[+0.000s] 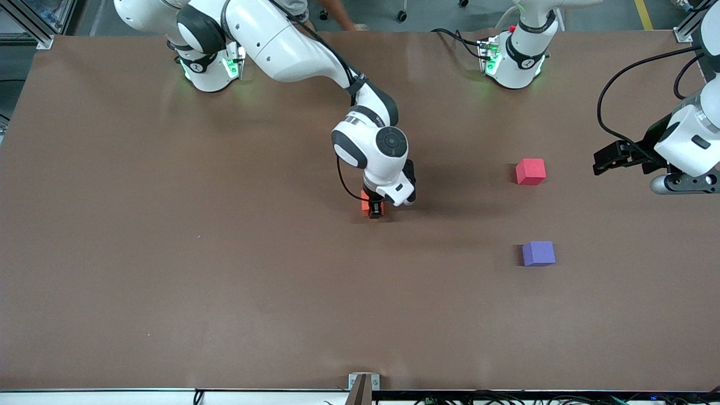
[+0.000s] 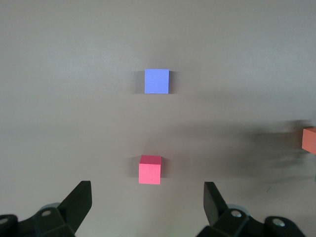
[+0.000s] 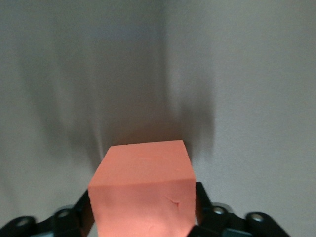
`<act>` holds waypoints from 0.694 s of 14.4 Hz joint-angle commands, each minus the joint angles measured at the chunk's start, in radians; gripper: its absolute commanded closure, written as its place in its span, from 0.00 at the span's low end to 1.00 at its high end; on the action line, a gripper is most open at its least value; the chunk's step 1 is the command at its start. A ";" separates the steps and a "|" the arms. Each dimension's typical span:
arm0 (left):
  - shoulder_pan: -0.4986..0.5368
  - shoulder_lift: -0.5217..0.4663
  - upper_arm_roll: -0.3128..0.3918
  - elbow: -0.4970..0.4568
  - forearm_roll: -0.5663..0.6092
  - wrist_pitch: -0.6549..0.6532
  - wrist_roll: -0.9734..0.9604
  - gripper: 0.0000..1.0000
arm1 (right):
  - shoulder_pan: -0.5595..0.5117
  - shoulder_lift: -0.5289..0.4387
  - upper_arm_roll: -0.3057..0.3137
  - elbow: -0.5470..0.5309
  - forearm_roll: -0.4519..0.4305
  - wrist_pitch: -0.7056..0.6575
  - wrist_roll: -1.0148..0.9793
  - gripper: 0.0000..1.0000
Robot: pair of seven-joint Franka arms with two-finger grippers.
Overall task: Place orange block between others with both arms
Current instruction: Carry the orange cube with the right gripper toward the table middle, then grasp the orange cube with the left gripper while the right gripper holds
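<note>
the orange block [image 1: 365, 203] sits mid-table, toward the right arm's end from the others; the purple-blue cube [image 1: 538, 253] lies nearer the front camera than the pinkish-red cube [image 1: 530, 171].

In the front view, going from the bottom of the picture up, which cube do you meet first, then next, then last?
Purple-blue cube → orange block between the right pincer's fingers → pinkish-red cube.

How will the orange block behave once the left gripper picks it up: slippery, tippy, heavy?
The orange block looks matte, so probably not slippery. Its flat cube faces should sit square between fingers and are unlikely to roll or tip. A small nick in its face hints at soft, light foam that may dent; grip gently. The right gripper sits around it now.
</note>
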 commanded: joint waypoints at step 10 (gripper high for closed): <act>-0.117 0.088 -0.010 0.016 -0.053 0.043 -0.124 0.00 | -0.107 -0.218 -0.009 0.027 0.036 -0.255 0.393 0.00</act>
